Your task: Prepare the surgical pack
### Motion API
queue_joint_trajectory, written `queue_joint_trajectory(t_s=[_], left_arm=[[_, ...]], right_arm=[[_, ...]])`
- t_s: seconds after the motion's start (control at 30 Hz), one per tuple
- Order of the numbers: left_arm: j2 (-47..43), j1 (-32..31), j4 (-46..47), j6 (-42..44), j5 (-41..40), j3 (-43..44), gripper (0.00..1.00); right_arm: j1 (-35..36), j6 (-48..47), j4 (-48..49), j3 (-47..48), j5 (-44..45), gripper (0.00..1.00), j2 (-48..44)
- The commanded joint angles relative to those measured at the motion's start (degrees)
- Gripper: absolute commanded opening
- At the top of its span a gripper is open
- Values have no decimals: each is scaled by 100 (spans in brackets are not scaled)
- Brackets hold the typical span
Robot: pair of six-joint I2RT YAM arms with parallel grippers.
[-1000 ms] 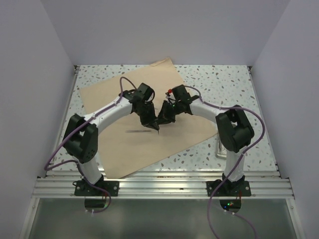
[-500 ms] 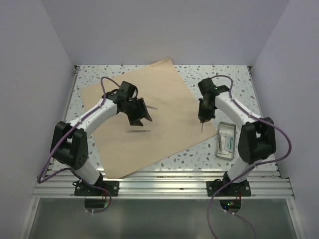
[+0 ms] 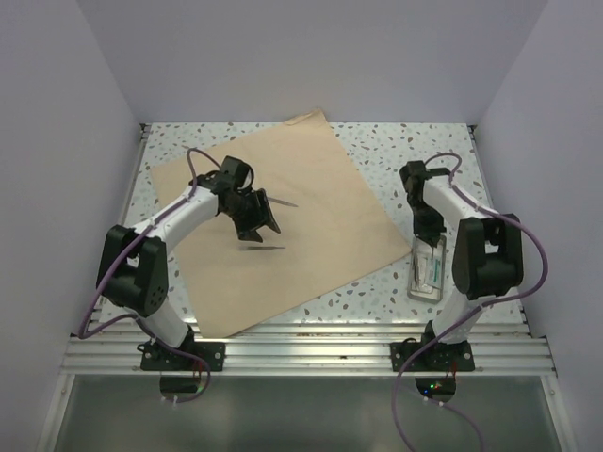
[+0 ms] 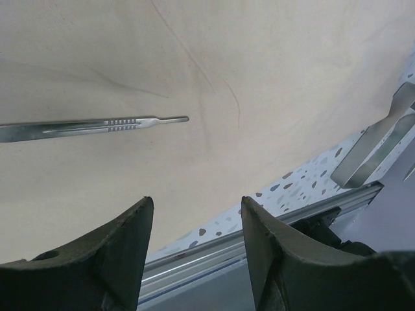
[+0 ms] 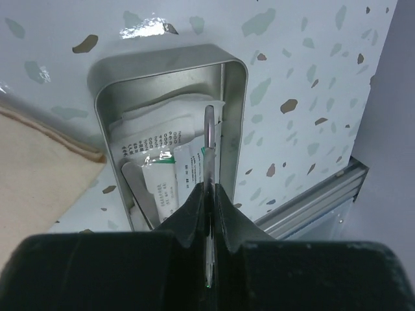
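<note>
Centre-left: left gripper (image 4: 198, 217) is now opened wide, empty, over surgical pack (image 3: 325, 202). The right gripper (image 5: 211, 194), swung from centre to right edge, is clamped on steel instrument (image 5: 209, 139) above tray (image 5: 237, 110). Tray loading is judged underway.

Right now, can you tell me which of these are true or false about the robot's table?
1. The brown wrapping sheet lies spread out flat. True.
2. The left tool is squeezing the thin metal handle. False: that tool is open, and the handle lies loose on the sheet.
3. The metal tray is empty. False: white packets lie inside it.
4. The right tool pinches a thin metal strip over the tray. True.
5. The tray sits on the brown sheet. False: it sits on the speckled table, beside the sheet's edge.
</note>
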Motion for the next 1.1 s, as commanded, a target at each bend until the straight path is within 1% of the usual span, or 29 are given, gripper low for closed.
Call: queue_joint_trajectory(t_s=[0.0, 0.1, 0.2, 0.23, 0.27, 0.33, 0.37, 0.4, 0.5, 0.6, 0.7, 0.8, 0.93, 1.07], left_arm=[[71, 73, -60, 202, -10, 99, 60], [158, 73, -279, 97, -238, 222, 61], [255, 73, -420, -70, -379, 292, 61], [273, 73, -429, -132, -397, 275, 61], [299, 73, -473, -194, -415, 275, 61], [440, 73, -587, -387, -476, 336, 61], [501, 73, -727, -466, -572, 363, 61], [589, 73, -772, -606, -599, 380, 61], [747, 73, -939, -992, -713, 529, 61], [879, 47, -1027, -1379, -775, 705, 60], [1046, 3, -1246, -1731, -968, 968, 59], [1292, -49, -1711, -2153, -1328, 1363, 59], [1643, -251, -2239, -2619, -1583, 1900, 59], [2074, -541, -2599, -3207, -1610, 2305, 59]], right_arm=[[12, -163, 40, -50, 357, 4, 76], [20, -171, 101, -244, 322, 7, 129], [20, -215, 180, -376, 217, 15, 181], [20, -216, 181, -402, 138, 20, 190], [29, -216, 189, -394, 94, 27, 190], [38, -224, 189, -376, -55, 35, 129], [38, -216, 154, -367, -204, 41, 94], [81, -207, 137, -350, -275, 43, 59], [300, -180, 66, -245, -486, 47, -161], [363, -145, -56, -34, -661, 50, -346], [381, -145, -92, 185, -1259, 51, -591], [477, -119, 22, 274, -1768, 52, -925], [635, -136, 101, 178, -2051, 52, -1172], [706, -137, 207, -121, -2288, 52, -1417]])
